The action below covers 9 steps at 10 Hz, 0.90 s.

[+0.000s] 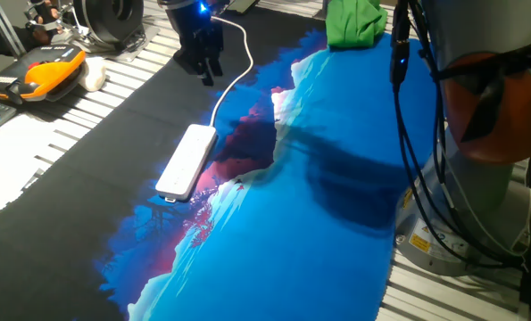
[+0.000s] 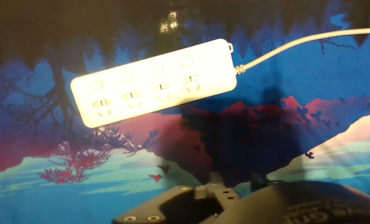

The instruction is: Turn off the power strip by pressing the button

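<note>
The power strip [image 1: 186,161] [image 2: 155,81] lies flat on the printed mat [image 1: 336,196], ahead of and below the gripper [image 1: 204,67], not touching it. Its long axis runs crosswise in front of the gripper; the cable [image 1: 238,76] end points off to one side. The fingers are partly open; whether they are moving cannot be determined.

A printed cloth [image 1: 319,178] in blue, black and pink, showing mountains and trees, covers the bench [image 1: 33,178]. A bunched green cloth [image 1: 354,22] sits at its far edge. At far left, on the bare slatted bench, lies an orange and black tool [image 1: 51,73], with a whitish lump [image 1: 94,76] just beside it.
</note>
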Available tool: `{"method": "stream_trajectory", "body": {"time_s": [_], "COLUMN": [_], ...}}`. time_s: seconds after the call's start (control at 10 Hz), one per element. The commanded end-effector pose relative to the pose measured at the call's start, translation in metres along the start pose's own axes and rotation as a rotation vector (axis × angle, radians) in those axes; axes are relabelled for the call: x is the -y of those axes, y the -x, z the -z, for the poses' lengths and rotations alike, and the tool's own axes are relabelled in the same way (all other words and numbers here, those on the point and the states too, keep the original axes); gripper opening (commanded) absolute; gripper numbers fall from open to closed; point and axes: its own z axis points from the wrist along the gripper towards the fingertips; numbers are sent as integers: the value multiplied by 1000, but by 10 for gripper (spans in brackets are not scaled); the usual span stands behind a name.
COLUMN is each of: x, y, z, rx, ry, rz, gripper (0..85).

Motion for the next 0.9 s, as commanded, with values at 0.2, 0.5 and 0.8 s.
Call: {"method": "stream_trajectory", "body": {"time_s": [0.2,0.5,0.8], "x": [0,2,2], "y": [0,0,0], "z": [0,0,1], "rx": [10,32,45], "ry": [8,28,39], "rz": [-42,-153,-220], "gripper": [0,0,0]}}
